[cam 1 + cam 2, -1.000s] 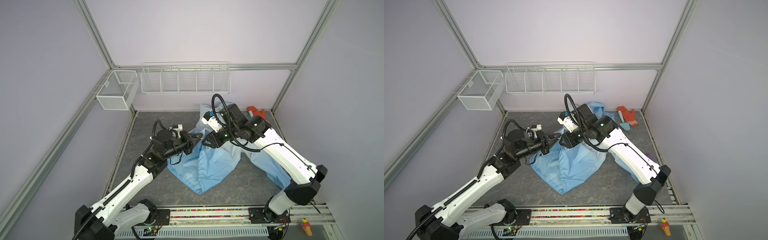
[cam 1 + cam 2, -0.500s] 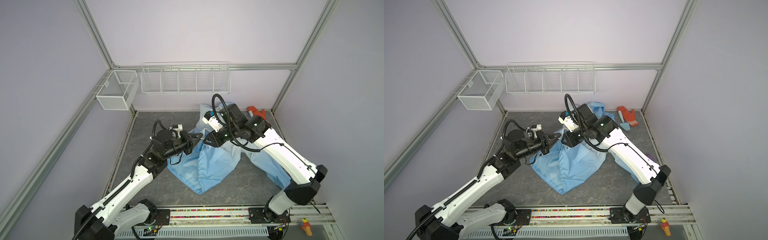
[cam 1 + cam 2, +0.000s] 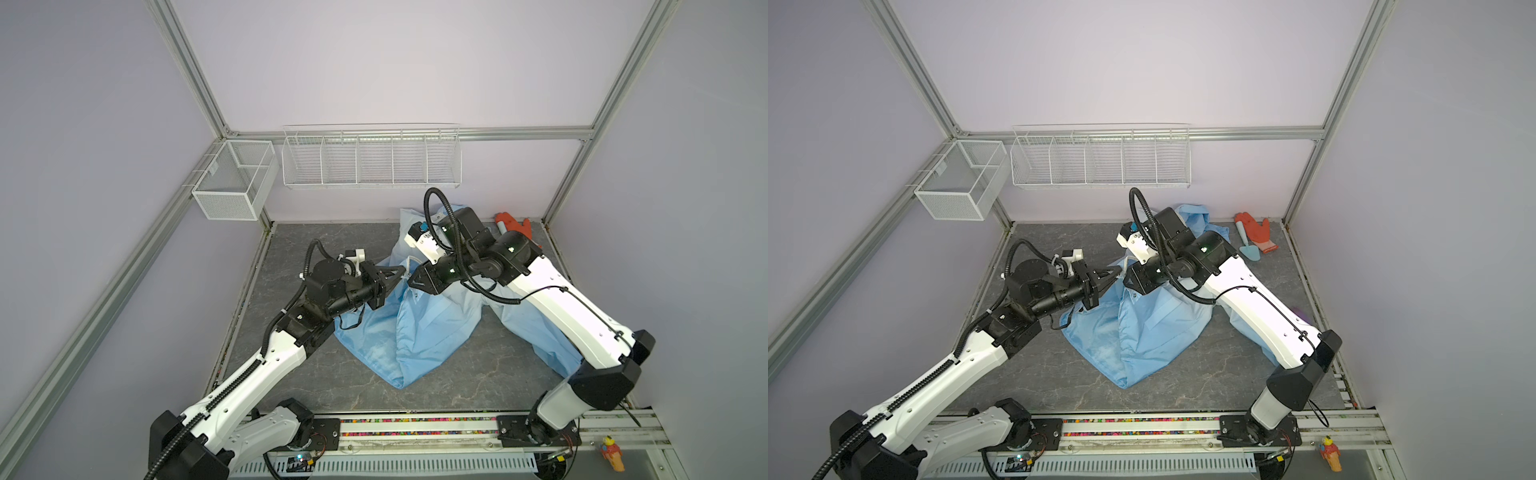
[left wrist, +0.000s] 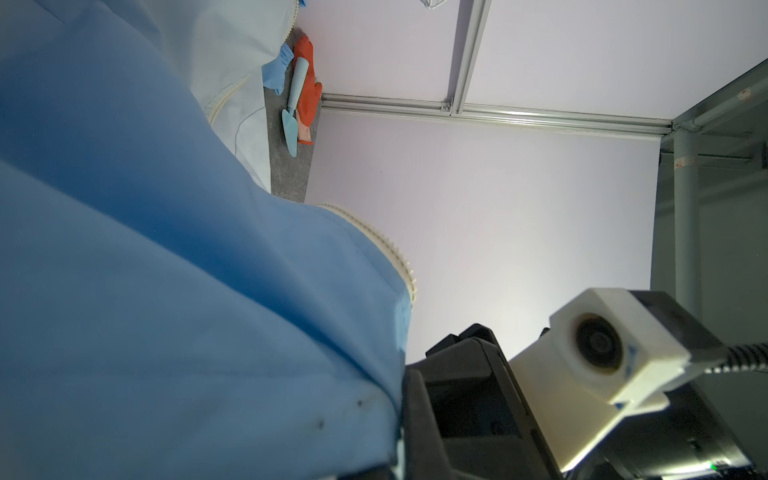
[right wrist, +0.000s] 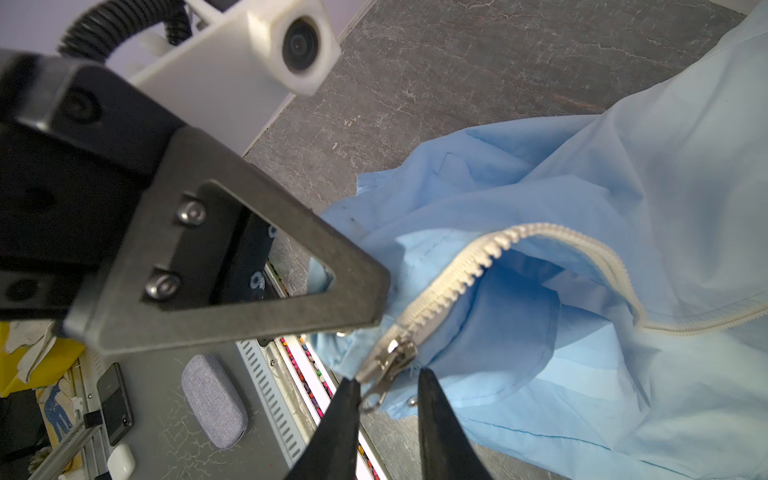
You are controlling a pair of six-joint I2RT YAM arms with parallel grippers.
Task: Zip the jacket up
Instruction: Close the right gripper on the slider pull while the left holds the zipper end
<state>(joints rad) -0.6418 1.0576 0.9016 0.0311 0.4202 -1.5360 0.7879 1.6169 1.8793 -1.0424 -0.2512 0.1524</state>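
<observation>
One light-blue jacket [image 3: 432, 328], bunched on the grey tabletop [image 3: 291, 257] between the two arms, with the lower front corner lifted clear of it. White zipper teeth [image 5: 457, 266] unmeshed and gaping above the metal slider [image 5: 390, 353], which is seated near the bottom end; pull tab [image 5: 376, 395] dangling below it. Task judged barely begun.

Right fingers [image 5: 343, 419]: narrowly parted, one on either side of the pull tab, nothing gripped yet. Left fingers [image 5: 357, 291]: fully closed, pinching the jacket hem just beside the slider.

Procedure, as judged:
1. Centre the pull tab between the right fingers before closing; take the tab only, not the fabric beside it.
2. Use the left pinch as the anchor and tension the hem against the direction of travel.
3. Draw the slider along the line of the teeth, never across it; follow the curve of the tape.
4. Watch for loose fabric entering the slider mouth, the likely jam point.
</observation>
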